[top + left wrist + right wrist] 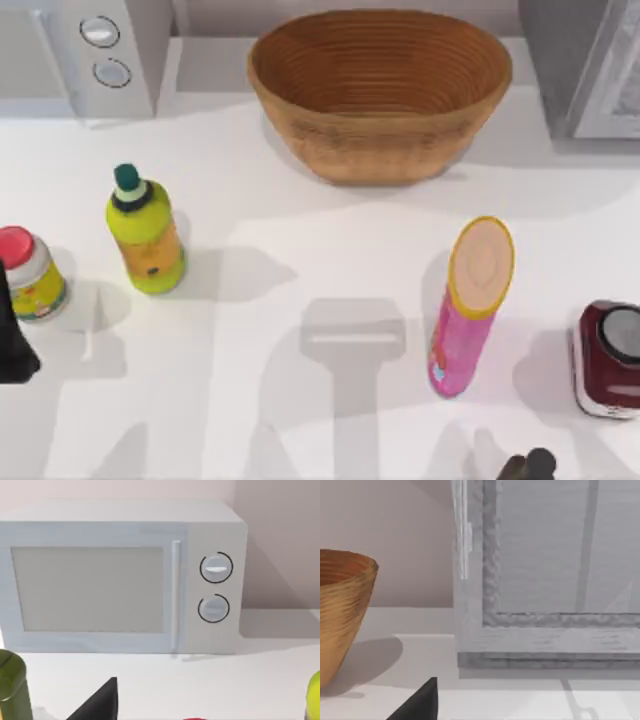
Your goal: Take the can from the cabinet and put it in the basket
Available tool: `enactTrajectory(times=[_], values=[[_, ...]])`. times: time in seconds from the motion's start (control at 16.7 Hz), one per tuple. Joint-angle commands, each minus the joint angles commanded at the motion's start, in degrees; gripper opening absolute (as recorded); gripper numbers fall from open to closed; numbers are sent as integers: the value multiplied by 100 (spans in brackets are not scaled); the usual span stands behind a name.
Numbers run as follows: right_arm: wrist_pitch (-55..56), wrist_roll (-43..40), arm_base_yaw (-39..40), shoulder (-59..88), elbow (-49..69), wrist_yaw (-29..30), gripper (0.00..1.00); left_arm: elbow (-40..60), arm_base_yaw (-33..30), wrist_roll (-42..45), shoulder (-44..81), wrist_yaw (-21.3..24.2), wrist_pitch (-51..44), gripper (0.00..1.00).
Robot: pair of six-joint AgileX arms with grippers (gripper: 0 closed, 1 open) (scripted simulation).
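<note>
Door shut, arms low at the table's near edge.
The basket (380, 95) sits at the back middle, and the cabinet (585, 65) stands at the back right with its door closed. The left gripper (15, 345) is at the left edge and the right gripper (528, 466) out of the top view; their fingers can't be made out.
</note>
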Motion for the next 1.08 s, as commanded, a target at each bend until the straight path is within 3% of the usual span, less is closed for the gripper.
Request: enactTrajectory(times=[0.42, 1.08], values=[[-194, 6, 101, 635, 846, 84, 100, 0, 0, 0, 0, 0, 0, 100], [-1332, 46, 593, 4234, 5555, 623, 100, 0, 0, 0, 0, 0, 0, 100]])
